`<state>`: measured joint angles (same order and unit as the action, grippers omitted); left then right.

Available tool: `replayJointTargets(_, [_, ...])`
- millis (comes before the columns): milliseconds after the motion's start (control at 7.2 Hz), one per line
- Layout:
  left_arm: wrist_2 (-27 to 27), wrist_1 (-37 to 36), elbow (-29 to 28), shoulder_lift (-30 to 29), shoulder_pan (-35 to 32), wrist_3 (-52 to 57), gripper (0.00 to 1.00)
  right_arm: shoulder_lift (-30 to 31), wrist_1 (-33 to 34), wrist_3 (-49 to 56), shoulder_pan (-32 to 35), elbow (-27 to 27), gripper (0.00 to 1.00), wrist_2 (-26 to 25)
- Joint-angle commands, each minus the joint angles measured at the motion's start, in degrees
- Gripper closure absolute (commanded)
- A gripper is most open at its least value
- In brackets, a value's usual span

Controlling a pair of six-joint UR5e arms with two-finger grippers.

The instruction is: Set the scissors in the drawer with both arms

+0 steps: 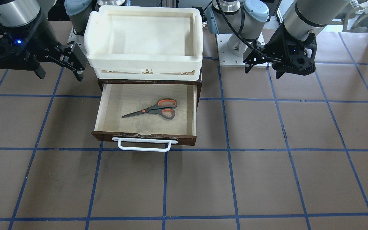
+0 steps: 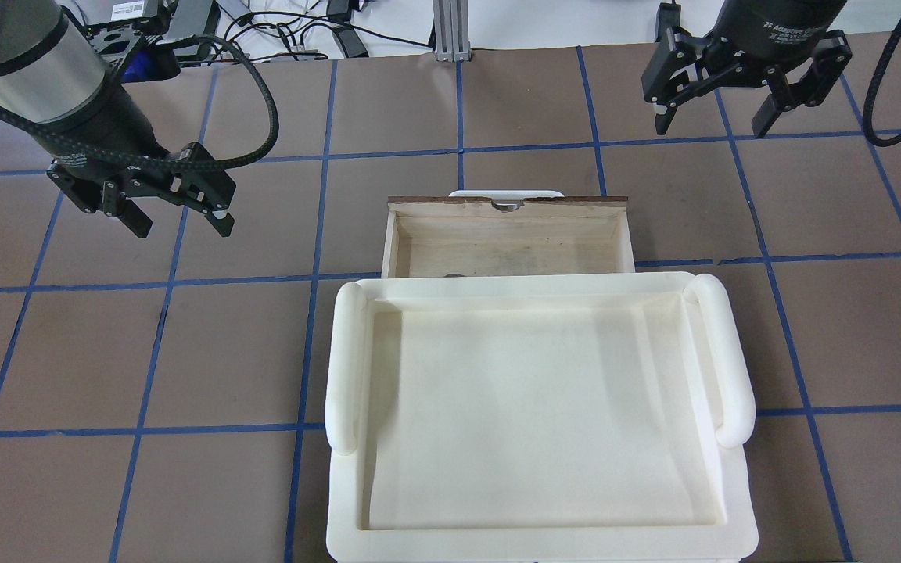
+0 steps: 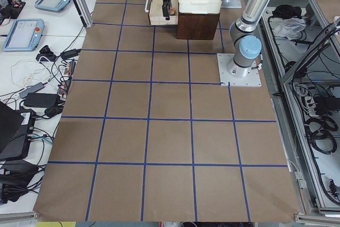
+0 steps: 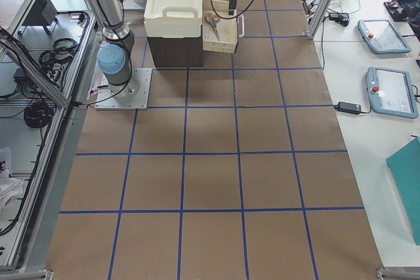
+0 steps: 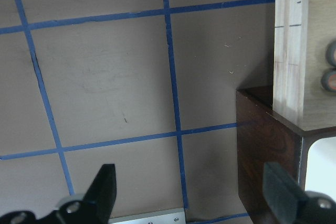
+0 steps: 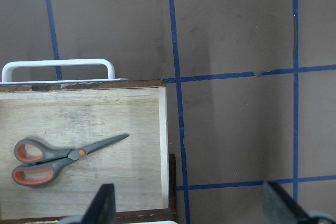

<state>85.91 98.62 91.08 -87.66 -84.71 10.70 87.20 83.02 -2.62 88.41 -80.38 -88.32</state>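
right gripper [image 1: 60,76]: I read the jaws as spread, holding nothing. It hovers just off the drawer's side, at the front view's left.
tray [image 1: 144,60]: cream, stacked above the drawer's back end, between the two grippers.
drawer [image 1: 98,115]: pulled out, white handle [image 1: 144,145] toward the operators' side.
scissors [image 1: 153,109]: flat on the drawer floor, blades together. Tips point to the right gripper's side, handles to the left's. They touch neither gripper and lie well apart from both.
left gripper [image 1: 263,72]: jaws spread too, empty. It hangs over the table [image 1: 267,127], farther from the drawer.
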Motion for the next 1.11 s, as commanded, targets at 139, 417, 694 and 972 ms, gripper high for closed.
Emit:
replayJointTargets(139, [4.1, -4.8, 0.5, -0.4, -2.8, -2.9, 0.0, 0.0, 0.0, -0.1, 0.0, 0.0, 0.0, -0.2])
replayJointTargets(417, [4.0, -6.1, 1.2, -0.1, -2.9, -4.0, 0.0, 0.0, 0.0, -0.1, 0.0, -0.1, 0.0, -0.3])
replayJointTargets(694, [3.1, -6.6, 1.6, 0.1, -3.0, -4.5, 0.0, 0.0, 0.0, 0.1, 0.0, -0.5, 0.0, -0.2])
replayJointTargets(972, [3.2, -7.7, 1.8, 0.2, -3.4, -5.9, 0.0, 0.0, 0.0, 0.1, 0.0, -0.5, 0.0, -0.2])
